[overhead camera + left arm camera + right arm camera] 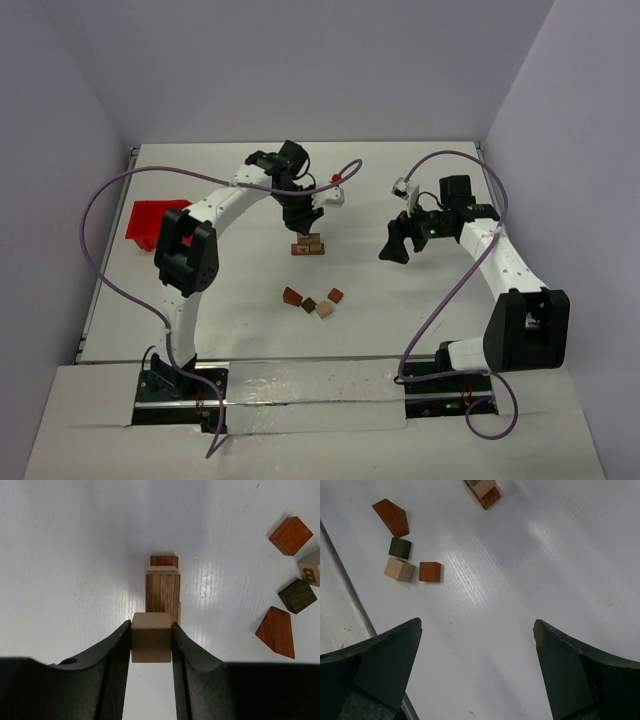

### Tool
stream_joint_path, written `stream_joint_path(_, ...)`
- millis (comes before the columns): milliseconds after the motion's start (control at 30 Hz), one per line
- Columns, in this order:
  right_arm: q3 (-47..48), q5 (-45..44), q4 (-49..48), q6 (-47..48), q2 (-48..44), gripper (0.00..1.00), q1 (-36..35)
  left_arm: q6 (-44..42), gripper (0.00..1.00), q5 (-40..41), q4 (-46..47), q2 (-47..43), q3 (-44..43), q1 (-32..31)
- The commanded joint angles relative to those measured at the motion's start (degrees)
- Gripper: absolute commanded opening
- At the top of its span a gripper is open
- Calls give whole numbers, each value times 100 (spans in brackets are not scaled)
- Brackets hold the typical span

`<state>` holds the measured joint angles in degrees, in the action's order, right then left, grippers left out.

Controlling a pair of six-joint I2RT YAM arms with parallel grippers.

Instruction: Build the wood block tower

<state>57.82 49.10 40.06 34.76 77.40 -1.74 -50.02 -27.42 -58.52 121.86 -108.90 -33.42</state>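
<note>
Left gripper [151,630] is clamped narrowly on a tan cube [151,637], one finger on each side, directly over the wood block tower [307,245]; whether the cube touches the stack cannot be told. This tower stands near the middle of the table [220,180], with a reddish-brown bar at the bottom and tan and darker brown pieces on it. Four loose wood blocks [313,302] lie in a cluster toward the near edge: a reddish-brown wedge, a dark cube, a tan cube and a reddish-brown cube. Off to the right, the right gripper [397,240] hangs above bare surface, jaws spread wide and gripping nothing. By the left edge sits a red bin [148,222], half hidden behind the left arm; its contents cannot be made out.
</note>
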Motion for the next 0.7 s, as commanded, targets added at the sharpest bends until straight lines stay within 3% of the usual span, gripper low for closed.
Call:
stream_joint_path(0, 277, 21, 61, 25, 42, 100, -55, 123, 22, 56, 197, 25, -129, -76)
stream_joint_path(667, 273, 21, 63, 30, 38, 100, -64, 219, 24, 219, 298, -31, 62, -120)
